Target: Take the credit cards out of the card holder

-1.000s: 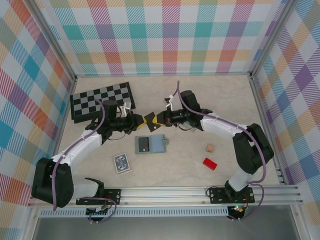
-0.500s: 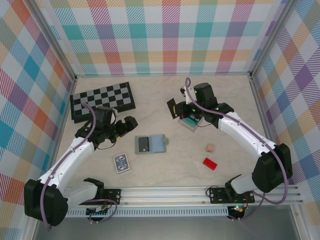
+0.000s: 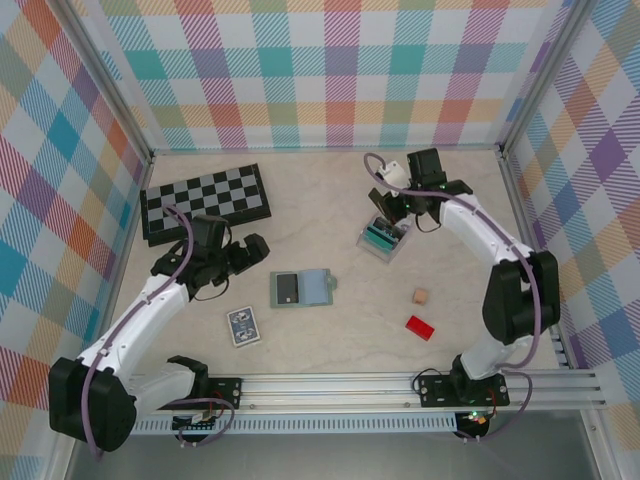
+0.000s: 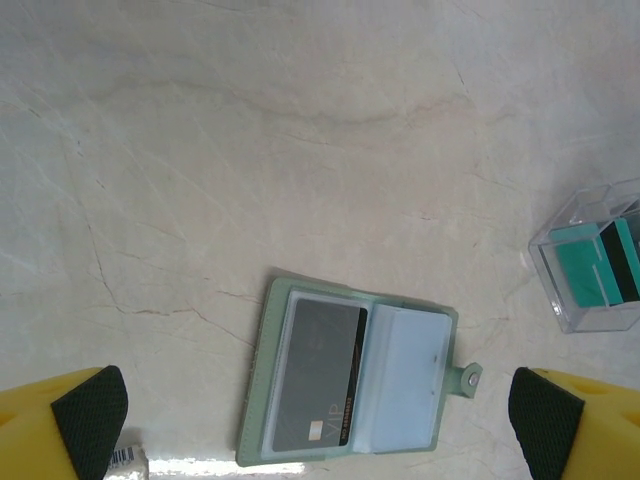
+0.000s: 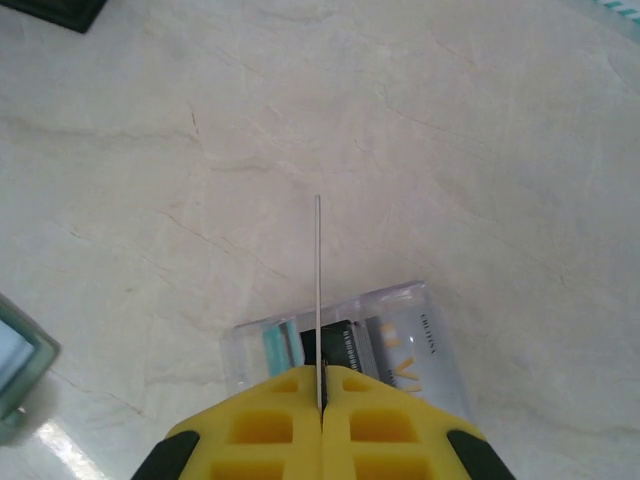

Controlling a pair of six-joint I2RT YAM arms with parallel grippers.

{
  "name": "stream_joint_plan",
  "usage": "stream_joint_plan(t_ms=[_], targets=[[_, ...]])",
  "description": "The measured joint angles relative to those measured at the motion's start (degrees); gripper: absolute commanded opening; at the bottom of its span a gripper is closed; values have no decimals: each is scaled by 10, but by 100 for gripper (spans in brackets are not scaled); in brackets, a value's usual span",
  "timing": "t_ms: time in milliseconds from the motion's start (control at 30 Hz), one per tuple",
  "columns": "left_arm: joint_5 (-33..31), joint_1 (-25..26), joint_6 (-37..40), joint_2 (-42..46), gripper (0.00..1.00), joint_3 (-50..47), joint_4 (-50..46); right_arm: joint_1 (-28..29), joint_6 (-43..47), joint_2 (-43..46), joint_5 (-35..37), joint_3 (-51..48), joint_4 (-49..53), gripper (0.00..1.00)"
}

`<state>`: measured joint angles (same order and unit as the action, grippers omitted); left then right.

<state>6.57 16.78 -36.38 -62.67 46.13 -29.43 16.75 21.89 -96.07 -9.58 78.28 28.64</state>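
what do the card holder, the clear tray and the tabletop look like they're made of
The card holder looks like soft matte grey-green faux leather or fabric, with shiny clear plastic sleeves inside. The clear tray seems hard transparent plastic: see-through walls, bright edges. The table looks like glossy marble-pattern stone or laminate, veined with a glare patch; which one is unclear.

The walls (image 3: 340, 70) have checks of teal, purple, orange and pink, the table (image 3: 300, 180) is creamy marble, and the chessboard (image 3: 205, 200) has black and grey squares. The card holder (image 3: 302, 288) is grey-green with a dark grey card (image 4: 318, 375), the card pack (image 3: 243, 326) is blue and white, and the tray (image 4: 560, 255) is clear with teal and black pieces. There is a red block (image 3: 420, 327) and a tan block (image 3: 421, 296), the left gripper (image 4: 318, 420) and right gripper (image 5: 322, 385) are yellow, and the thin card (image 5: 318, 270) looks dark grey.
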Motion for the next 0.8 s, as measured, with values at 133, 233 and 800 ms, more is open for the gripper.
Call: stream_joint_plan(t_ms=[133,233,800], targets=[[2,0,0,-28,100,1,13,-10,53,-37,-14,31,26,0],[10,0,2,-50,100,6,10,-13,85,-49,-27,34,50,0],[39,0,-5,-84,100,8,28,-26,155,-79,-2,16,73,0]])
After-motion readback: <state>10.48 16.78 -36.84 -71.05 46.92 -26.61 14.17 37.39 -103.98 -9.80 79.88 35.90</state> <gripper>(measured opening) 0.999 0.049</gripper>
